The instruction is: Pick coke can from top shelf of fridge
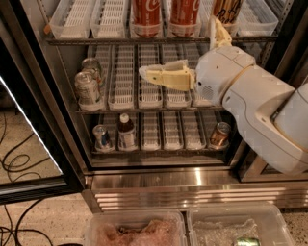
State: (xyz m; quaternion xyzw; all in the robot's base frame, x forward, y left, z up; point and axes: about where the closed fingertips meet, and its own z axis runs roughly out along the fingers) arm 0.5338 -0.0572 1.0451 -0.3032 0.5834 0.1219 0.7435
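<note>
The fridge (192, 178) stands open in front of me. On its top shelf (96, 41), two red coke cans stand side by side in the white lane trays, one at the left (146, 17) and one at the right (185, 17); their tops are cut off by the frame edge. A tan-gold can (226, 10) stands right of them. My gripper (179, 47) is open just below the top shelf, under the right coke can. One yellow finger (166, 78) points left and the other (219, 32) points up. It holds nothing.
Silver-grey cans (87, 88) sit at the left of the middle shelf. The bottom shelf holds a small can (101, 136), a dark bottle (126, 132) and a copper can (220, 134). The open door (33, 144) is at the left. Two plastic bins (134, 229) lie on the floor in front.
</note>
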